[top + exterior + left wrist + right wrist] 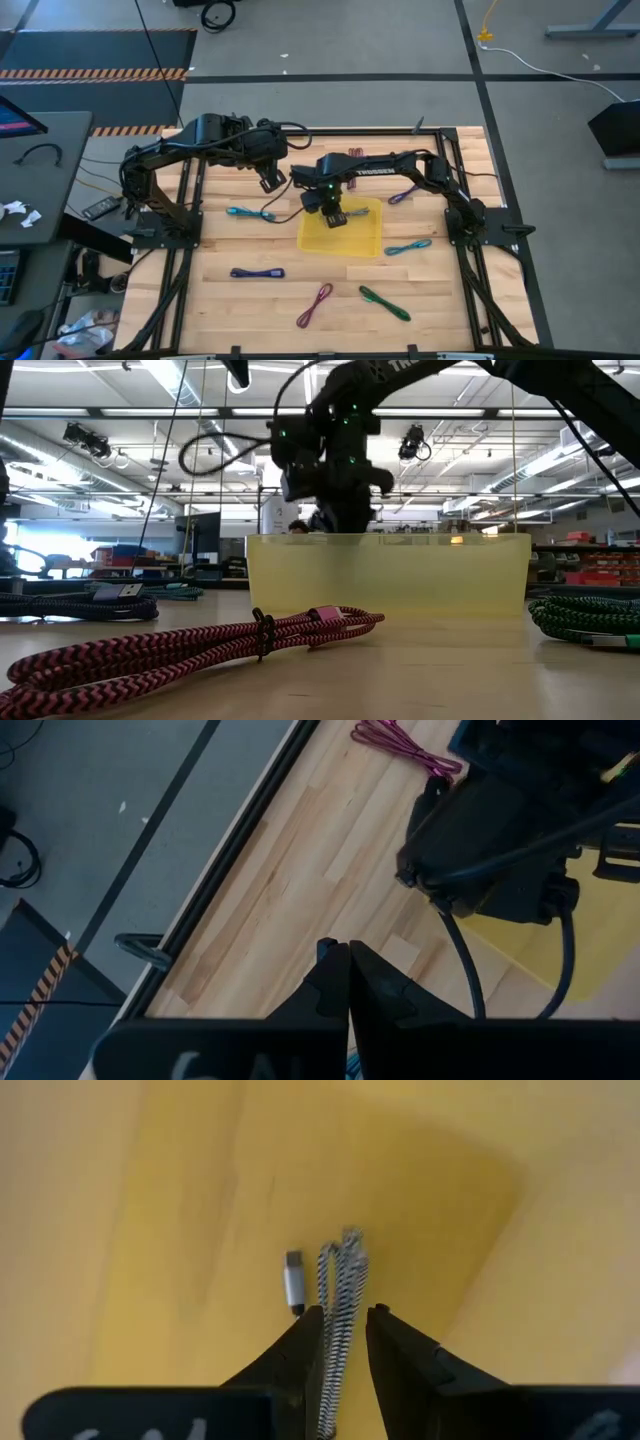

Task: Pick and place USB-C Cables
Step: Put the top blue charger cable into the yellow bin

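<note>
Right wrist view: right gripper point(345, 1325) letting go of grey braided cable point(343, 1285) mid-bundle, fingers nearly closed, hanging over yellow tray point(180, 1200). Likely light, limp, floppy; braid should give grip, best taken across the folded bundle, not the plug. Left gripper point(347, 975) pressed together, empty, parked above bare wood beside tray. Other cables point(256, 273) scattered on table point(440, 300).

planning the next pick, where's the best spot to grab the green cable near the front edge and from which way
Take the green cable at its middle, coming straight down from above. It lies flat on the wooden table as a long thin bundle running diagonally, clear of its neighbours, so the claw's fingers should probably close across the narrow width, at right angles to that diagonal.
</note>
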